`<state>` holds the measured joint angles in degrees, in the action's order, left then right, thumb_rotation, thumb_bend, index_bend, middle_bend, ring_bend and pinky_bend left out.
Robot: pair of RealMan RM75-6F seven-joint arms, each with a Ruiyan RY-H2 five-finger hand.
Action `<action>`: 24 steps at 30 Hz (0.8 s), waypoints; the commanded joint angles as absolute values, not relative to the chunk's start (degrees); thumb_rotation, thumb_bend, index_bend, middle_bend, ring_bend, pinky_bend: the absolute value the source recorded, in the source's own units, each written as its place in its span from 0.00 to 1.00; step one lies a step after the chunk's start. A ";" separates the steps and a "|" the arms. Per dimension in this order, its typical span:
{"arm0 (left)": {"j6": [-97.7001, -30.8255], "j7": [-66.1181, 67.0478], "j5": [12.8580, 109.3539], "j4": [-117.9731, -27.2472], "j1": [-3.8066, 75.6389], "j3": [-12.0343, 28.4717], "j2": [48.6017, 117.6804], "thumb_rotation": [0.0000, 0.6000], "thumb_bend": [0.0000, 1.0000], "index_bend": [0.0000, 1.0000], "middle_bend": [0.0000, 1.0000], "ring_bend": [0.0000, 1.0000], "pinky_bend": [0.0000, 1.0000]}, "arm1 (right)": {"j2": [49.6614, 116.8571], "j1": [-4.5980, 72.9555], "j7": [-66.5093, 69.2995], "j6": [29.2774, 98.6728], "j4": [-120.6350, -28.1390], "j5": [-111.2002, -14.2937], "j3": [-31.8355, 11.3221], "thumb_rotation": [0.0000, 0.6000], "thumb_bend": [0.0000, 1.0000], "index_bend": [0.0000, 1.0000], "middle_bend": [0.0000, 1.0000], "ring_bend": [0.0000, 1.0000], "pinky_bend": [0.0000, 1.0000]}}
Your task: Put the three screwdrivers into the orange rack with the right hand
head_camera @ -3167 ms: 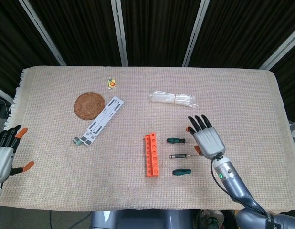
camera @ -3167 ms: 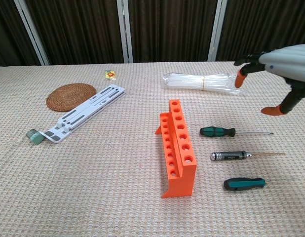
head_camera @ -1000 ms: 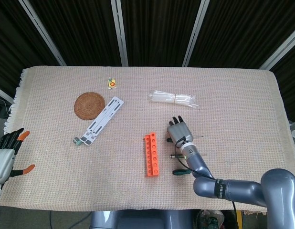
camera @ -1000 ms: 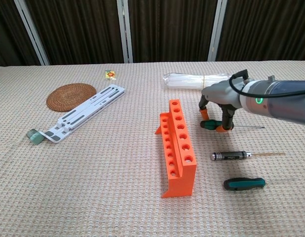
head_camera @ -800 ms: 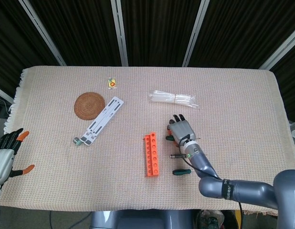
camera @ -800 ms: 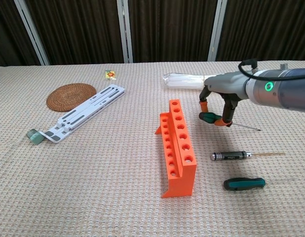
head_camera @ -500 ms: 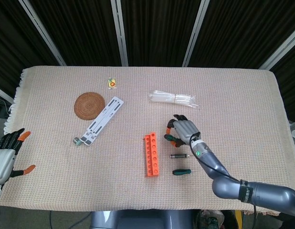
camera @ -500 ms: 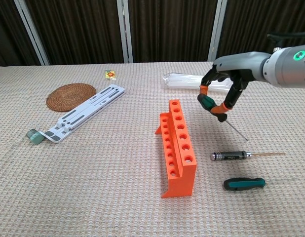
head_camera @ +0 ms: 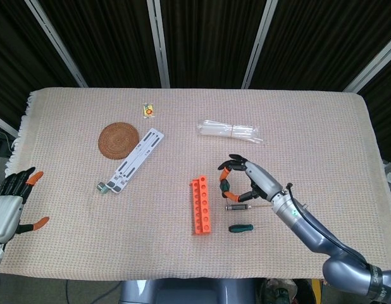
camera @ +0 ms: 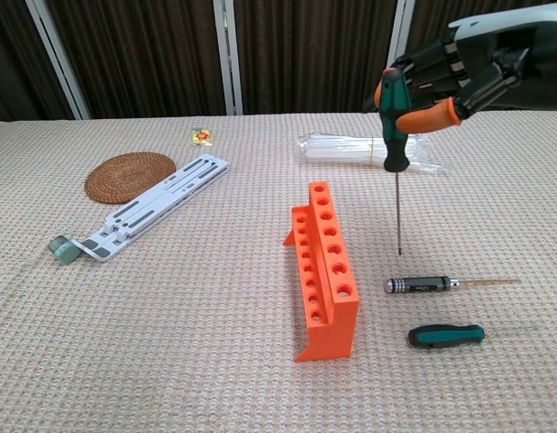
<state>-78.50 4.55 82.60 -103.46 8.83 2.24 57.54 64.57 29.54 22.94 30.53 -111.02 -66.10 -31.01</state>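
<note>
Reading left to right: my left hand (head_camera: pixel 9 202) idles at the bench edge, fingers spread, holding nothing. Next comes the orange rack (camera: pixel 324 268), its row of holes running away from me. Just right of it, my right hand (camera: pixel 459 77) grips the green-handled screwdriver (camera: pixel 395 135) upright, tip down, off the bench. The rack thus lies to the left of the tip. Two screwdrivers, black-handled (camera: pixel 421 285) and teal-handled (camera: pixel 446 336), lie flat on the bench right of the rack.

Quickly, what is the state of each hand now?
Left hand: open, holding nothing, at the table's left edge.
Right hand: holding a green-handled screwdriver upright, tip down, beside the orange rack.
</note>
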 commanded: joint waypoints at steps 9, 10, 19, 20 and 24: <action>-78.35 6.13 82.63 -105.12 9.08 2.14 56.93 1.00 0.15 0.09 0.00 0.00 0.00 | 62.22 26.87 54.73 36.42 -111.32 -96.68 -26.62 1.00 0.38 0.68 0.25 0.00 0.00; -78.41 6.21 82.58 -105.23 9.04 2.13 56.86 1.00 0.15 0.09 0.00 0.00 0.00 | 62.23 27.60 56.69 37.62 -110.64 -98.35 -25.60 1.00 0.38 0.68 0.25 0.00 0.00; -77.94 7.46 81.54 -106.33 9.11 2.08 56.39 1.00 0.15 0.08 0.00 0.00 0.00 | 63.47 33.33 63.94 46.38 -105.73 -104.88 -18.54 1.00 0.38 0.68 0.26 0.00 0.00; -77.91 7.65 81.53 -106.49 9.14 2.06 56.36 1.00 0.15 0.08 0.00 0.00 0.00 | 63.87 34.03 63.53 46.89 -105.29 -104.63 -17.94 1.00 0.38 0.68 0.26 0.00 0.00; -78.03 8.09 81.74 -106.85 9.11 1.92 56.30 1.00 0.15 0.09 0.00 0.00 0.00 | 64.92 35.80 61.22 48.50 -104.66 -102.93 -16.39 1.00 0.38 0.68 0.26 0.00 0.00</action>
